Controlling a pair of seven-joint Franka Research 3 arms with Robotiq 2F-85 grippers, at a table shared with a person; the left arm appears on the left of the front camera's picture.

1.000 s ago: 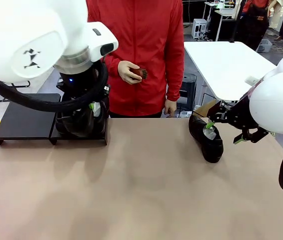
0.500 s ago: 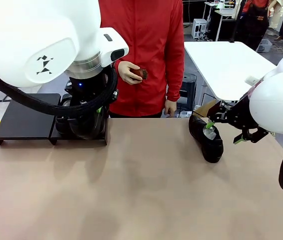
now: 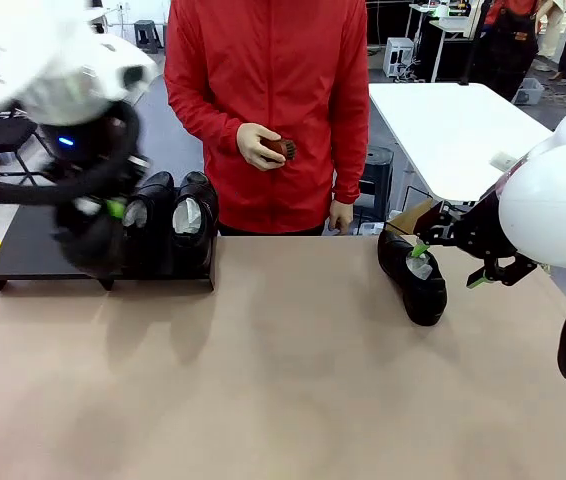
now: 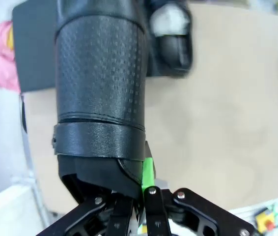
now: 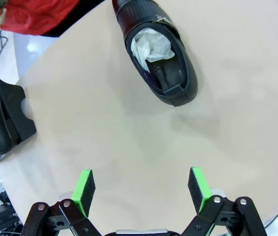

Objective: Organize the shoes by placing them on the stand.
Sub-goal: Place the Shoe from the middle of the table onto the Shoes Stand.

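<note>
Left arm: the left pincer [image 4: 143, 184] is pressed together and pinches the rim of a black grained-leather shoe [image 4: 99, 88]. The green pad lies against the leather. The arm is blurred in the front view. The held shoe hangs in front of the low matte black flat-topped stand [image 3: 43, 240] near the far left corner of the tan desk [image 3: 293, 380].

Stand: two more glossy black leather dress shoes [image 3: 191, 215] stand side by side on its right section, white paper showing in their openings. The left section is bare on top.

Right arm: the right pincer [image 5: 141, 184] is spread wide, with nothing between its green pads. It hovers just beside a single glossy black dress shoe with white paper stuffing [image 3: 418, 280]. That shoe lies on the desk near the right edge, toward the far side, well apart from the stand.

Person: a person in a red jacket [image 3: 263, 100] stands at the far edge. One hand [image 3: 255, 145] holds a small brown brush [image 3: 281, 148].
</note>
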